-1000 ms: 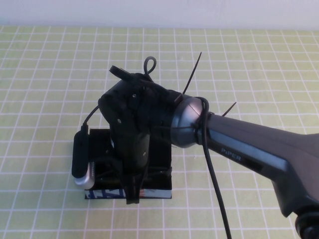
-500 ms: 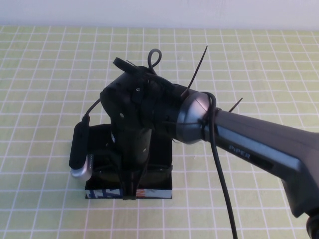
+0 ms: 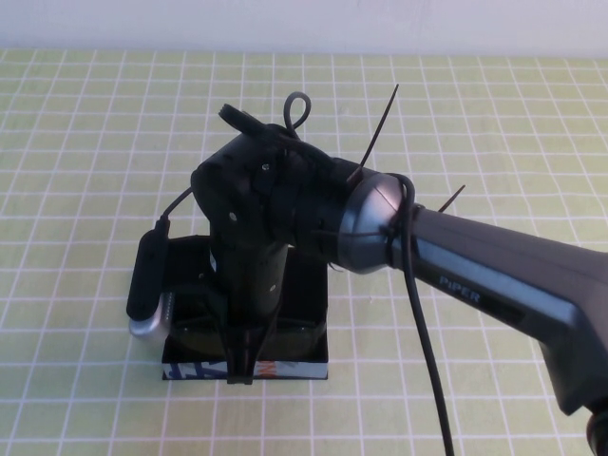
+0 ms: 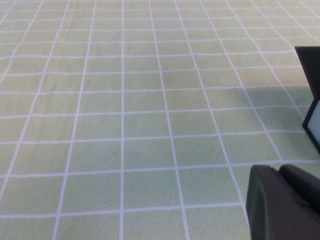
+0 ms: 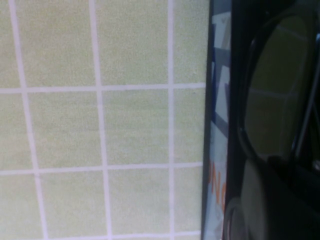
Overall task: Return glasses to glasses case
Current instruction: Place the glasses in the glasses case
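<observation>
The black glasses case (image 3: 296, 367) lies open on the green grid mat, its blue-grey front edge toward me. The black glasses (image 3: 201, 329) lie low inside it, the rims showing on both sides of my right gripper (image 3: 241, 365). That gripper points straight down at the case's front middle, its fingers drawn together on the glasses' centre. In the right wrist view a lens (image 5: 275, 90) sits just behind the case's marked edge (image 5: 219, 150). My left gripper (image 4: 282, 202) shows only as a dark shape over bare mat, left of the case corner (image 4: 309, 70).
The right arm (image 3: 494, 285) and its cable (image 3: 423, 342) stretch from the lower right across the mat (image 3: 95, 142). A silver wrist camera (image 3: 148, 302) hangs beside the case's left side.
My right gripper has shifted slightly left and risen a little over the case front. The arm's wrist has moved a little further in.
</observation>
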Controlling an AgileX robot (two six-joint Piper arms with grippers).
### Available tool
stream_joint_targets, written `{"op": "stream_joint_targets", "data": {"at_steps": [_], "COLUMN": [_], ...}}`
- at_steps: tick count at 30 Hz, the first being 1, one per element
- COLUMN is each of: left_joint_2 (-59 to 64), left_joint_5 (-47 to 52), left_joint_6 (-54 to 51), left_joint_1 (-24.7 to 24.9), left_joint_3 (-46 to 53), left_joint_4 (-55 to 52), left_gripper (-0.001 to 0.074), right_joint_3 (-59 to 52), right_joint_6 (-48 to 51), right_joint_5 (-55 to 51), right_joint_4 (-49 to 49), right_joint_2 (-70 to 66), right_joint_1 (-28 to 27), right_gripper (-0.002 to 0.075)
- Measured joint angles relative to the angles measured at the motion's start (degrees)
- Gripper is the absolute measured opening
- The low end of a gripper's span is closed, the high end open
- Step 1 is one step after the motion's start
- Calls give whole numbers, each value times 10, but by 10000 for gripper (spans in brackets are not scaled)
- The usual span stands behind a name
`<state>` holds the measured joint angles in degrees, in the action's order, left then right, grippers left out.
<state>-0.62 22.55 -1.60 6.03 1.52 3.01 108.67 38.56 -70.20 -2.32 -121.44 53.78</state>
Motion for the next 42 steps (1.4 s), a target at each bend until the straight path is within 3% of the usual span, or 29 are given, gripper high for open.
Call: {"op": "stream_joint_targets", "data": {"at_steps": [42], "left_joint_2": [0], "left_joint_5": [0], "left_joint_6": [0], "left_joint_1": [0], "left_joint_3": [0], "left_joint_4": [0], "left_gripper": [-4], "right_joint_3": [27], "right_joint_6": [-13], "right_joint_5": [0], "right_joint_4": [8], "right_joint_2": [-43], "right_joint_1": [-10], "right_gripper": [10]}}
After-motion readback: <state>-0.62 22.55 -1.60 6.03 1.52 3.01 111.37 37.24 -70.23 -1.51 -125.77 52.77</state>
